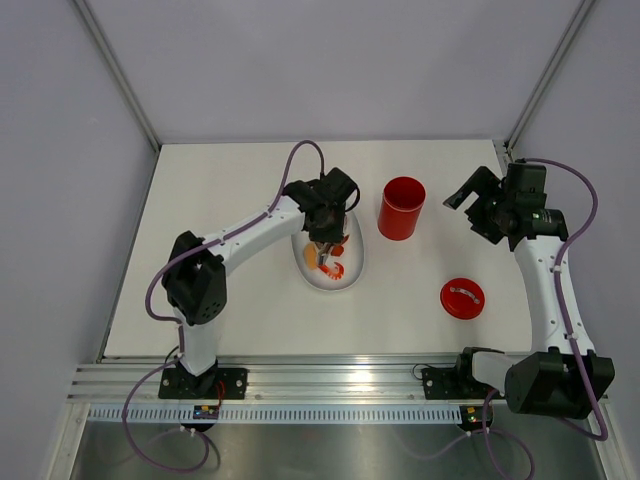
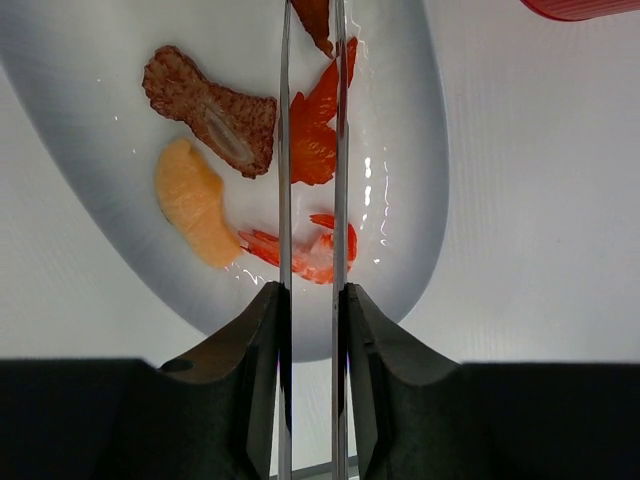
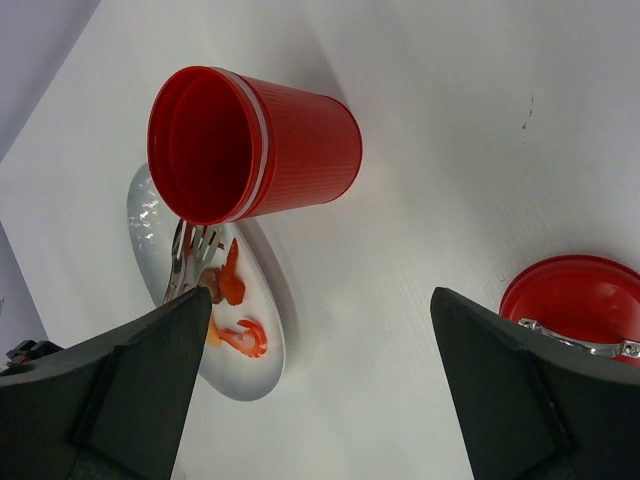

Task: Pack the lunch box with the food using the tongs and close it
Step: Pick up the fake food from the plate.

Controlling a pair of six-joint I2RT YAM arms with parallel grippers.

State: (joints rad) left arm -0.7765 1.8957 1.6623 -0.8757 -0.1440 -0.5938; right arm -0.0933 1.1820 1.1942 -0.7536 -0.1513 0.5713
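Observation:
My left gripper point(image 2: 312, 300) is shut on the silver tongs point(image 2: 285, 150), squeezing the two arms close together over the white plate point(image 2: 420, 200). Between the arms lies a red food piece point(image 2: 315, 130). On the plate beside it lie a brown piece point(image 2: 215, 110), an orange piece point(image 2: 190, 200) and a shrimp point(image 2: 305, 250). The red lunch box point(image 1: 401, 208) stands upright and lidless to the right of the plate point(image 1: 355, 272). Its red lid point(image 1: 462, 298) lies flat on the table, nearer the front. My right gripper point(image 1: 472, 210) hovers open and holds nothing, to the right of the lunch box point(image 3: 270, 145).
White tabletop with grey walls on three sides and a metal rail along the near edge. The lid point(image 3: 580, 300) carries a small metal handle on top. In the right wrist view the plate point(image 3: 250, 370) sits just behind the lunch box.

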